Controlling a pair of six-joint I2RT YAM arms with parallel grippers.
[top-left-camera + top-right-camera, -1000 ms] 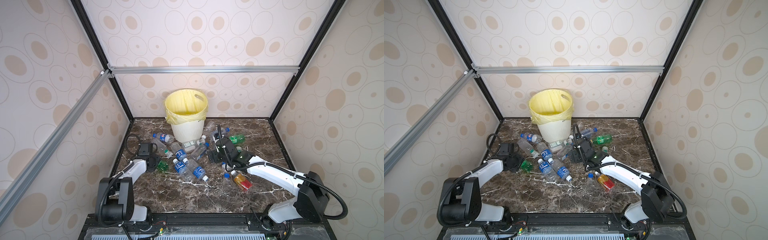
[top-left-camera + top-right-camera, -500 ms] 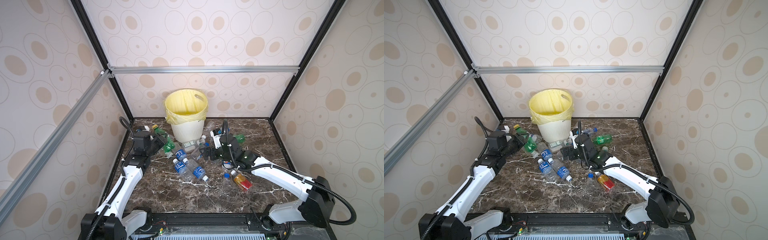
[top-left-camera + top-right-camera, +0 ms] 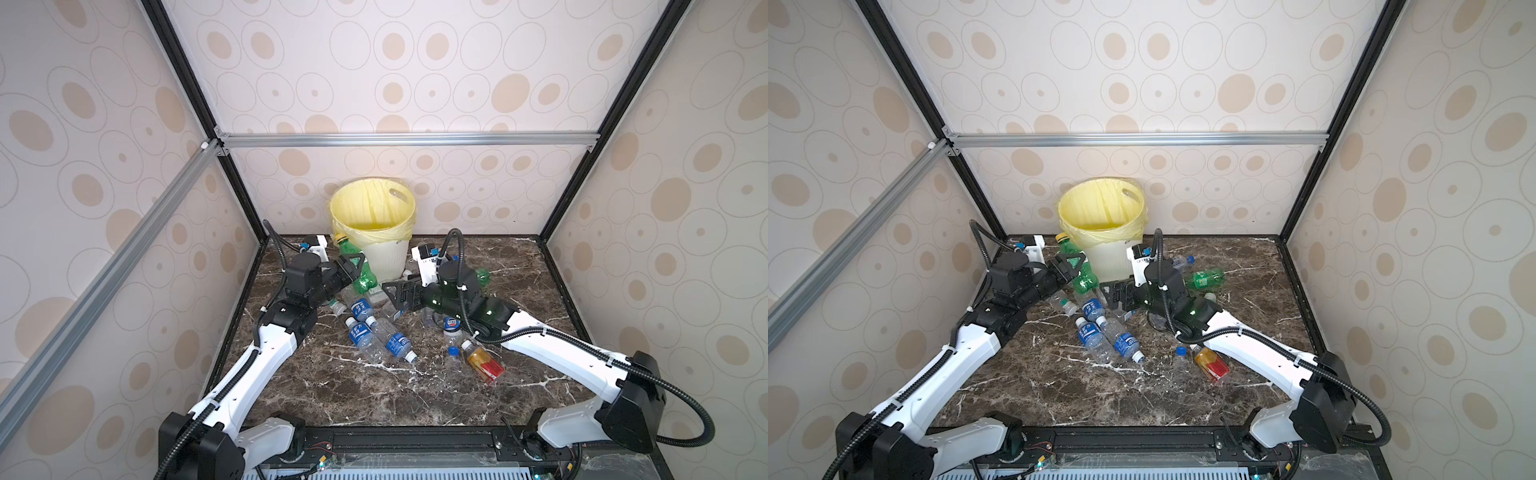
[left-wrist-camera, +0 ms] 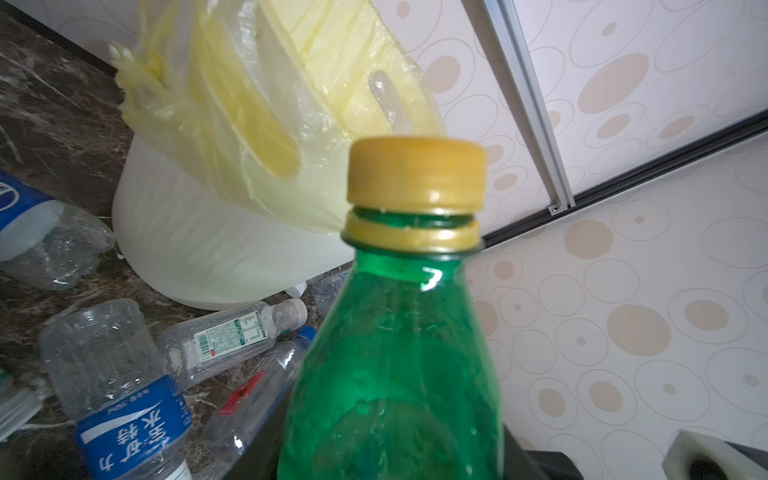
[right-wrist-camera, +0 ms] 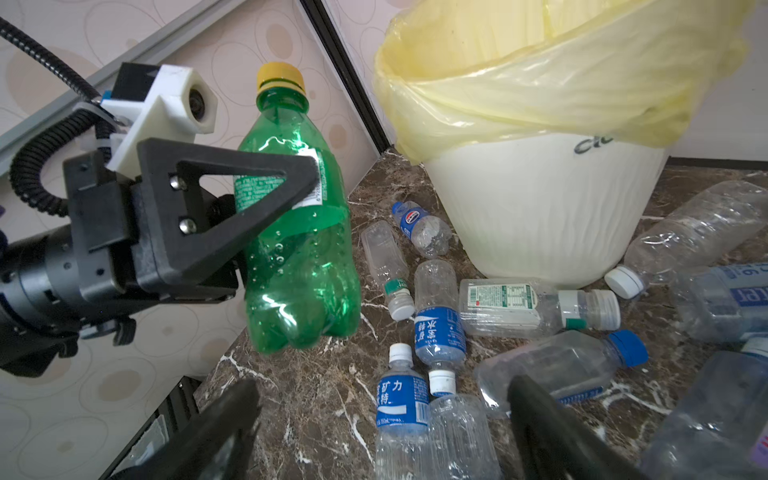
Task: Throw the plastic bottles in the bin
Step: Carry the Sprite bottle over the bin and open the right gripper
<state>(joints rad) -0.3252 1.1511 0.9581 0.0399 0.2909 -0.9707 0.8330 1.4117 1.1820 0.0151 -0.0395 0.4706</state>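
My left gripper (image 3: 354,264) is shut on a green bottle (image 5: 299,232) with a yellow cap. It holds the bottle upright above the table, just left of the bin (image 3: 386,259). The bin is cream with a yellow bag (image 5: 519,75) over its rim. In the left wrist view the green bottle (image 4: 395,353) fills the jaws, with the bin (image 4: 187,232) behind it. My right gripper (image 5: 384,386) is open, low over several clear blue-labelled bottles (image 3: 376,336) lying in front of the bin. An amber bottle (image 3: 484,365) lies near the right arm. A second green bottle (image 3: 1204,279) lies behind it.
Patterned walls close in the marble table (image 3: 374,399) on three sides, with black corner posts (image 3: 245,199) and an aluminium rail (image 3: 407,139) overhead. More clear bottles (image 5: 698,232) lie against the bin's base on the right.
My left gripper took the green bottle from the table's left side, lifted it and carried it right, up to the bin. The right gripper moved a little toward the bin and stayed open.
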